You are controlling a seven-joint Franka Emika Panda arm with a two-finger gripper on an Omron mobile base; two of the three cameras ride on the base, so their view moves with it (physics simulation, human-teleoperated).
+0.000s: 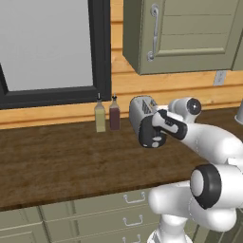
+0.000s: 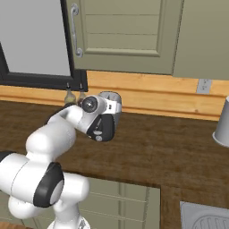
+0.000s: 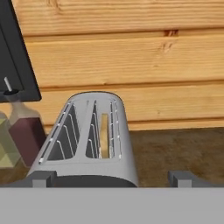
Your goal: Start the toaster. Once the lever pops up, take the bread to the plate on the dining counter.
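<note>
You are looking at a home kitchen. A dark wooden worktop (image 1: 61, 161) runs over olive drawers (image 1: 128, 213) with metal handles, and matching olive wall cupboards (image 2: 125, 36) hang above a wood-plank back wall (image 3: 131, 65). Just beyond the fingertips (image 3: 43, 178) stands a toaster (image 3: 87, 144) with a slice of bread (image 3: 104, 135) in one slot. Two bottles (image 1: 107, 115) stand to its left, under a black-framed window (image 1: 47, 47). A sink corner (image 2: 205, 217) shows.
</note>
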